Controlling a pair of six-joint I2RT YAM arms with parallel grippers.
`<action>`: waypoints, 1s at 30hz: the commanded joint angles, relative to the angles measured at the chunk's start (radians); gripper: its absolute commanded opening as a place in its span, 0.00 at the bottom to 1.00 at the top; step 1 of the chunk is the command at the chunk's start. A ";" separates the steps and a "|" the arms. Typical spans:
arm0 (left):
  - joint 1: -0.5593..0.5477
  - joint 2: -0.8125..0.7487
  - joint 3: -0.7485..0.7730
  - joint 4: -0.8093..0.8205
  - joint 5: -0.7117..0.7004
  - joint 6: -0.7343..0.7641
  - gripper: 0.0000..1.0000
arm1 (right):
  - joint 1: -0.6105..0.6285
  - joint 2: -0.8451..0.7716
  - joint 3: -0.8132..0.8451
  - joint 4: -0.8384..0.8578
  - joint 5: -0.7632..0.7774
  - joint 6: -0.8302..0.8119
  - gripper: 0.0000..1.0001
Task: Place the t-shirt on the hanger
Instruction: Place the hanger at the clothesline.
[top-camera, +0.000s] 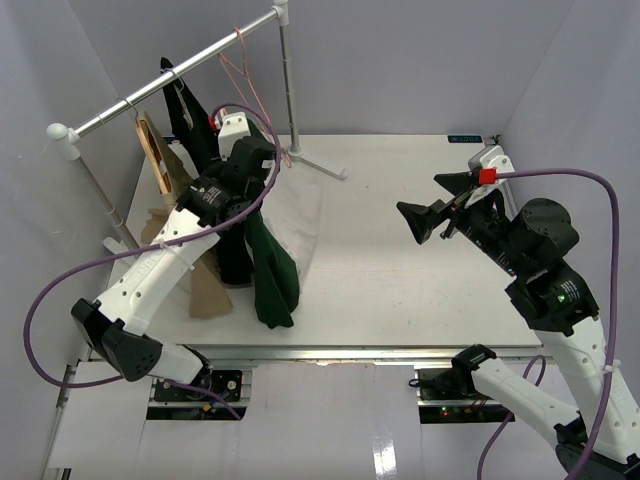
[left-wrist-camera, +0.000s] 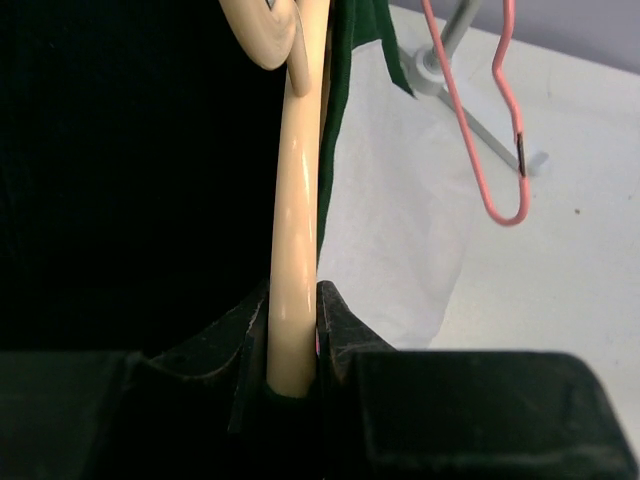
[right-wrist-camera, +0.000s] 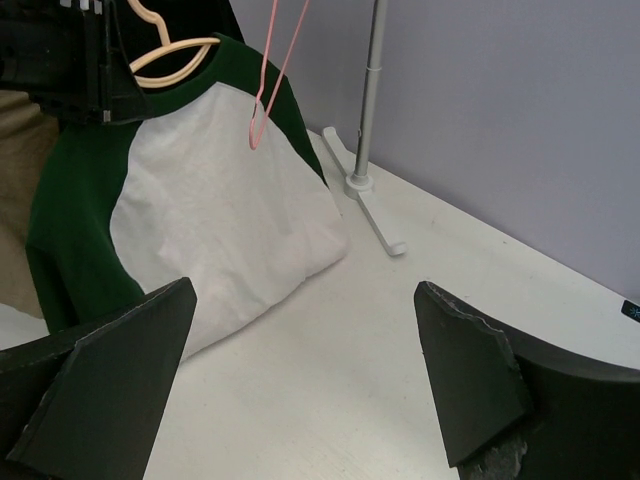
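Note:
My left gripper (top-camera: 245, 165) is shut on the light wooden hanger (left-wrist-camera: 296, 230), whose arm runs up between the jaws in the left wrist view. The t-shirt (top-camera: 272, 265), dark green with a cream-white panel (right-wrist-camera: 215, 215), is draped over that hanger (right-wrist-camera: 172, 55) and its lower end rests on the table. It also shows in the left wrist view (left-wrist-camera: 385, 220). My right gripper (top-camera: 421, 196) is open and empty to the right of the shirt, above bare table. Its fingers (right-wrist-camera: 110, 375) stand wide apart.
A metal clothes rail (top-camera: 170, 75) on a stand (right-wrist-camera: 365, 150) crosses the back left. A pink wire hanger (left-wrist-camera: 500, 130), a black garment (top-camera: 190, 120) and a tan garment (top-camera: 208, 285) hang from it. Walls enclose the table.

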 joint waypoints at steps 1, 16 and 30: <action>0.006 -0.004 0.117 0.060 -0.115 0.010 0.00 | 0.006 0.009 -0.008 0.044 0.032 -0.014 0.97; 0.042 0.087 0.290 0.070 -0.156 0.017 0.00 | 0.007 0.016 0.019 0.036 0.025 -0.010 0.97; 0.105 0.161 0.387 0.080 -0.152 0.028 0.00 | 0.006 0.000 -0.003 0.033 0.036 -0.015 0.97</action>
